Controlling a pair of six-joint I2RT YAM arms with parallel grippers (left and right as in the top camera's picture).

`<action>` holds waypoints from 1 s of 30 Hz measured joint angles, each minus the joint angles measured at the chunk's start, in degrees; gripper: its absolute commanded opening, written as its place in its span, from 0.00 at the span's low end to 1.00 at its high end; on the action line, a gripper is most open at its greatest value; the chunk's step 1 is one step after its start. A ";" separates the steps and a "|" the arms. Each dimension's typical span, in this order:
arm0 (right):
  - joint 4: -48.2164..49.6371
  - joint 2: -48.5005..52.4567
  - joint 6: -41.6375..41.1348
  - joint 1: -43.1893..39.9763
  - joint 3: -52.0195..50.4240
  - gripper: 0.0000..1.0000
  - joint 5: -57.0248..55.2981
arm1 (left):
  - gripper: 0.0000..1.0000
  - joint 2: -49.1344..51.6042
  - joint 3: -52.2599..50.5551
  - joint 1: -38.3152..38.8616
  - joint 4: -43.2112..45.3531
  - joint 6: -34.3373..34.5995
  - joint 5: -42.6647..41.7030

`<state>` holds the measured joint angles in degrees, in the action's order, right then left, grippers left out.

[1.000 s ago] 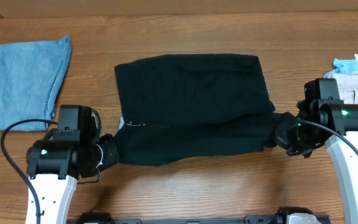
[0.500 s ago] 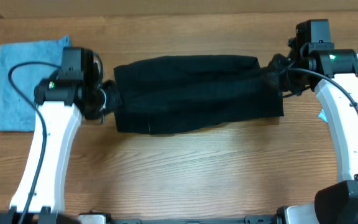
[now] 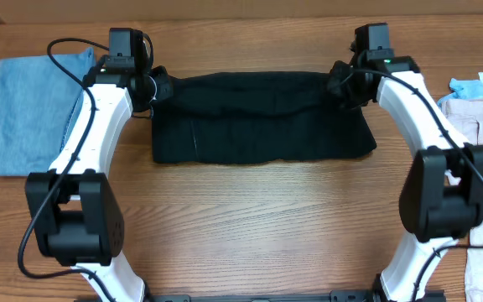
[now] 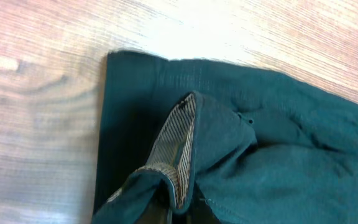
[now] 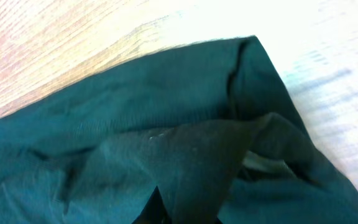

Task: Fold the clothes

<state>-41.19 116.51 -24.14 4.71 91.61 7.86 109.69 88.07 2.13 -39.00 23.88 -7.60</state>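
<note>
1. Overhead: I see both arms stretched forward over the table (image 3: pixel 241 226), with their wrists at the far side. The left gripper (image 3: pixel 156 86) sits at the far left corner of the black shorts (image 3: pixel 262 130) and the right gripper (image 3: pixel 340 84) at the far right corner. Each is pinched closed on cloth. The shorts lie mid-table as a wide doubled band. A light-blue piece (image 3: pixel 36 109) lies flat at the left and a beige piece (image 3: pixel 476 126) at the right edge, both apart from the shorts.
2. Left wrist: the shorts (image 4: pixel 260 155) rise bunched toward the camera, exposing the striped lining (image 4: pixel 179 143). Cloth hides the fingers.
3. Right wrist: a raised fold of the shorts (image 5: pixel 135 124) climbs toward the lens. The fingers are likewise covered.
</note>
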 measured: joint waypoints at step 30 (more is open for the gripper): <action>-5.16 -9.99 10.34 2.73 -6.10 0.04 6.71 | 0.04 7.45 14.25 12.63 -24.72 -4.46 -1.46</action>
<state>-46.35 106.52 -13.80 7.44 85.52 14.57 117.14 102.32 14.76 -63.72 19.42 -9.06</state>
